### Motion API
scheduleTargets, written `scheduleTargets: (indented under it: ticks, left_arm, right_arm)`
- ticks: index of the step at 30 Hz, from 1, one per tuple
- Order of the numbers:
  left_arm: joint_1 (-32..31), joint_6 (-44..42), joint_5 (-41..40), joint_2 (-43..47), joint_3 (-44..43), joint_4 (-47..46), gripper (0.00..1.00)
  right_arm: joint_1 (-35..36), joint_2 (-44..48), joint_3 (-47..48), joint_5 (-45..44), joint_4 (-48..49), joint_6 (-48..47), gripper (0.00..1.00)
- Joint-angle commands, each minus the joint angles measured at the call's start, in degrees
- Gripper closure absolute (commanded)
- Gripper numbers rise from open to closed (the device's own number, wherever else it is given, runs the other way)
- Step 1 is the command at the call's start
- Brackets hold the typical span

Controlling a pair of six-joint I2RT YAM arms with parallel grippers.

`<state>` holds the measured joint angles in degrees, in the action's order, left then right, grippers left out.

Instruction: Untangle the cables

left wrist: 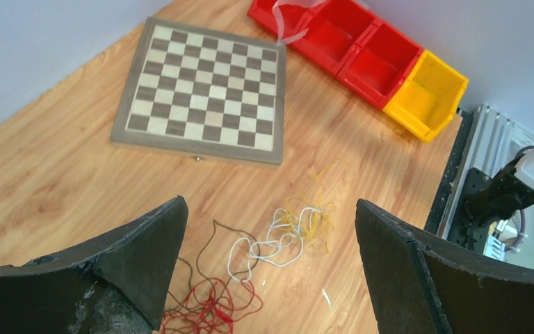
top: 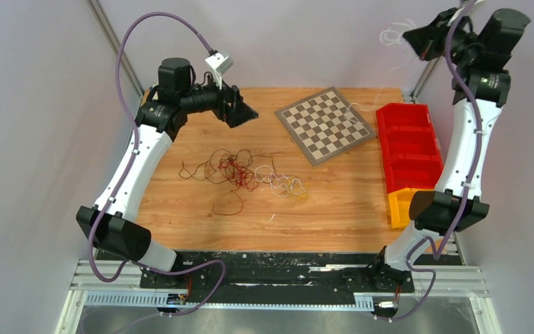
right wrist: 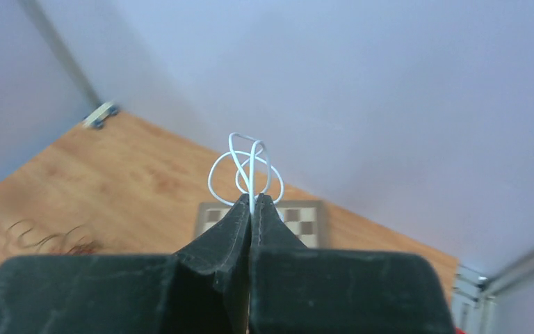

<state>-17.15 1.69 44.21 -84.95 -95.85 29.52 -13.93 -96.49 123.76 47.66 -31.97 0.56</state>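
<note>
- Black fingers of the right claw (right wrist: 252, 202) are pressing together and pinching a white cable (right wrist: 246, 161). Its loops are curling just above the tips at the centre of the right wrist view.
- Seen from overhead, this claw is hanging high at the upper right of the frame, well apart from the table (top: 181, 209).
- Left claw (left wrist: 270, 203) is hovering spread wide and gripping nothing.
- Other cables (top: 243, 172) are lying mid-frame on the table, with dark brown at the left, red in the centre, and white and yellow at the right. They are crossing one another in loose curls.
- Handling judgement: the wires are looking very thin, light and limp, and are likely to spring back into curls.
- Grip judgement: pinching one strand at a free end or an outer loop is looking safest. Pulling from the centre may tighten knots.
</note>
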Motion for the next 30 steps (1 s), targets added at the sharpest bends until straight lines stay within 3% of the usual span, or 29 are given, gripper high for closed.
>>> scheduleTargets:
  ticks: [1, 4, 12, 20, 25, 30]
  left_arm:
    - [0.6, -1.5, -2.0, 2.1, 1.5, -0.3, 0.02]
    - [0.8, -1.1, -2.5, 1.5, 1.9, -0.1, 0.02]
    - [1.2, -0.9, -3.2, 0.3, 3.5, 0.2, 0.02]
    - [1.2, -0.2, -3.2, -2.5, 2.3, 1.0, 0.02]
    - [1.2, 0.2, -3.1, -3.9, 1.2, 0.5, 0.02]
    - [1.2, 0.7, -3.0, -4.6, 0.9, 0.5, 0.03]
  right_arm:
    - [-6.5, -10.0, 13.6, -1.5, 2.3, 4.4, 1.0]
    - [-9.6, -16.4, 19.4, -2.9, 3.8, 4.3, 1.0]
    - [-12.3, -19.9, 11.8, -8.1, 13.6, -4.0, 1.0]
    - [-14.1, -23.8, 16.9, -7.7, 16.5, -2.3, 1.0]
    - [-14.2, -22.5, 11.4, -6.7, 17.1, -5.4, 1.0]
    - [-14.4, -20.0, 1.0, -7.7, 16.9, -14.9, 1.0]
